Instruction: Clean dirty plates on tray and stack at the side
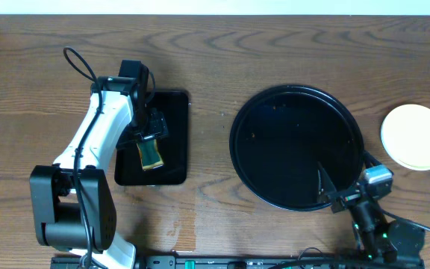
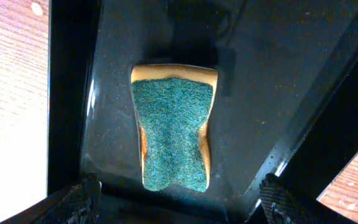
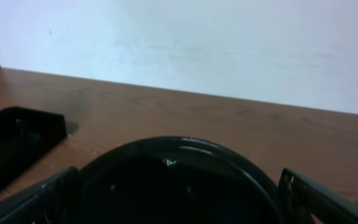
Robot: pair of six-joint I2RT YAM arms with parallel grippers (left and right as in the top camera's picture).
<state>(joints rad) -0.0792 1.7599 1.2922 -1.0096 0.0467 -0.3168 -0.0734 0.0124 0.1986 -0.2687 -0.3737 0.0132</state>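
The round black tray (image 1: 297, 89) holds no plates; only small specks show on it. A pale yellow plate (image 1: 416, 137) lies on the table to the tray's right, and any plates under it are hidden. My left gripper (image 1: 148, 139) hangs open over the rectangular black tray (image 1: 175, 142); a green-topped yellow sponge (image 2: 174, 130) lies there between and ahead of the fingers (image 2: 179, 202), not gripped. My right gripper (image 1: 333, 193) is open and empty at the round tray's near right rim (image 3: 185, 144), its fingers (image 3: 179, 199) spread wide.
The rectangular tray also shows at the left of the right wrist view (image 3: 17, 127). A white wall runs behind the table's far edge. The arm bases stand at the near edge.
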